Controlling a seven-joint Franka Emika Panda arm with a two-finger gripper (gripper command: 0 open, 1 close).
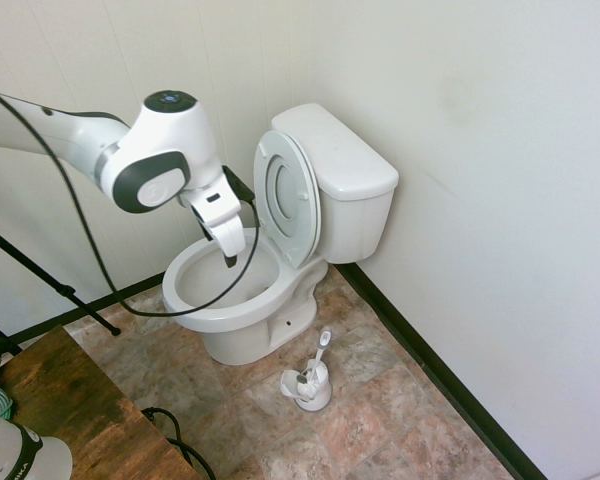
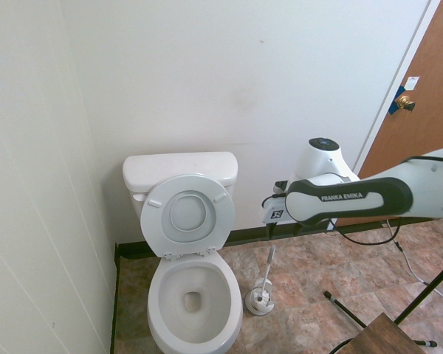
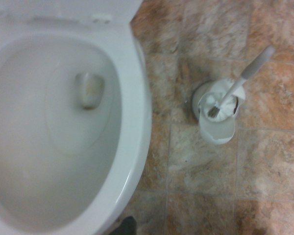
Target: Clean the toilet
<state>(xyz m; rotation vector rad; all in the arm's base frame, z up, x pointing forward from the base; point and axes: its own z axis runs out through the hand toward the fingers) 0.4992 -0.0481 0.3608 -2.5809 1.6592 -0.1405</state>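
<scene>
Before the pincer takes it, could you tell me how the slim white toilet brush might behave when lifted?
The slim white toilet brush looks light and stiff. Its thin handle leans, so it may swing. The small white holder might tip or come along.

White brush holder w/ slim brush stands on mottled brown tile floor, handle leaning; also shows in wrist view. Dark baseboard runs along white walls. Brown door w/ brass knob at rear; wood tabletop in corner.
</scene>
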